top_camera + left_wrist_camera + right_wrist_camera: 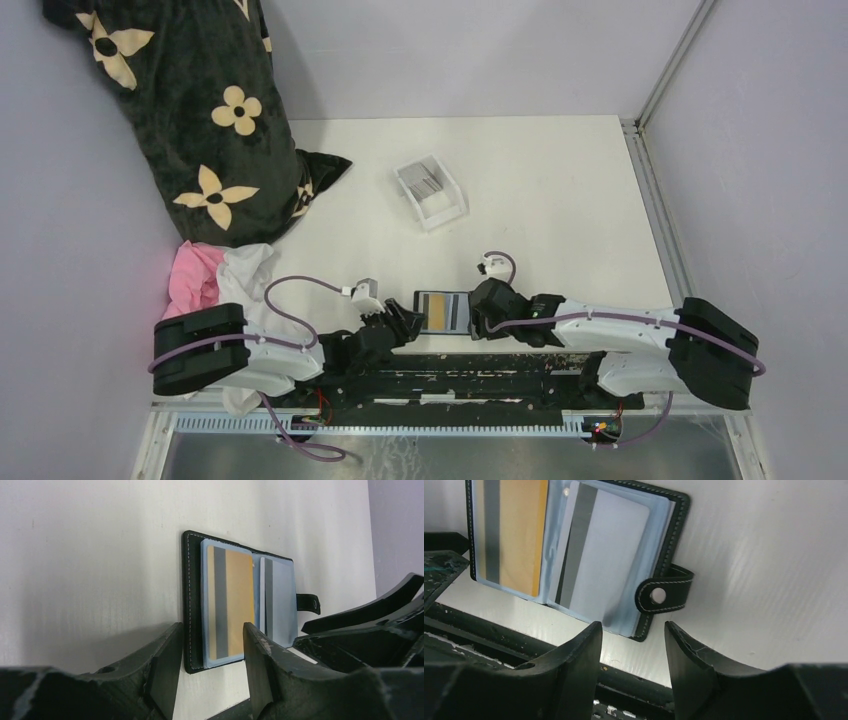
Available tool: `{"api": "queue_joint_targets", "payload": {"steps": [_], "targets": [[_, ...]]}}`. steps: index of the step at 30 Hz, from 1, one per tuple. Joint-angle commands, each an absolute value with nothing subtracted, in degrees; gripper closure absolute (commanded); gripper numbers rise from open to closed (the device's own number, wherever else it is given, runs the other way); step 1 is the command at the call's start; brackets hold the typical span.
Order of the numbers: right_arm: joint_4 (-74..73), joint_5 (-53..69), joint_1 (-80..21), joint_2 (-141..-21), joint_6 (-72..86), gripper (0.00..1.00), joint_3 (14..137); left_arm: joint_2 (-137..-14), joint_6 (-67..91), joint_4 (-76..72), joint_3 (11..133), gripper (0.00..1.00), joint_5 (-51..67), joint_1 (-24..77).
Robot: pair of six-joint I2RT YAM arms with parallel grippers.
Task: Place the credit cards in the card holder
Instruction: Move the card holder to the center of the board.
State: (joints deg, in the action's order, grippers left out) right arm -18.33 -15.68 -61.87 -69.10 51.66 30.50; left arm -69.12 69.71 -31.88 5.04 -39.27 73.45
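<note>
The black card holder (443,312) lies open near the table's front edge, between my two grippers. It shows in the left wrist view (191,600) and the right wrist view (678,535). A tan-orange credit card (231,602) sits in its left sleeve, and a grey credit card (599,555) lies in the right sleeve, tilted. My left gripper (210,647) is open and empty at the holder's left end. My right gripper (633,645) is open and empty just in front of the snap tab (663,594). More grey cards (428,182) lie in the clear tray.
The clear plastic tray (447,213) stands mid-table behind the holder. A black flowered cushion (195,110) and pink and white cloth (215,275) fill the left side. A dark rail (450,375) runs along the front edge.
</note>
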Motion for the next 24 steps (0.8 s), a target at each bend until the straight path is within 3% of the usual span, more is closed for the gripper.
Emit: {"api": "queue_joint_targets", "payload": {"steps": [1, 12, 24], "targets": [[-12.2, -14.3, -62.1, -73.1, 52.4, 0.45, 30.9, -73.2, 70.8, -32.7, 6.2, 0.46, -40.0, 73.3], [-10.0, -13.9, -59.9, -79.5, 49.0, 0.53, 35.3, -75.8, 69.8, -34.8, 7.2, 0.5, -39.5, 69.7], [-8.6, -11.2, -53.5, -89.3, 42.2, 0.54, 46.3, -74.2, 62.6, -34.5, 9.6, 0.5, -31.7, 54.6]]}}
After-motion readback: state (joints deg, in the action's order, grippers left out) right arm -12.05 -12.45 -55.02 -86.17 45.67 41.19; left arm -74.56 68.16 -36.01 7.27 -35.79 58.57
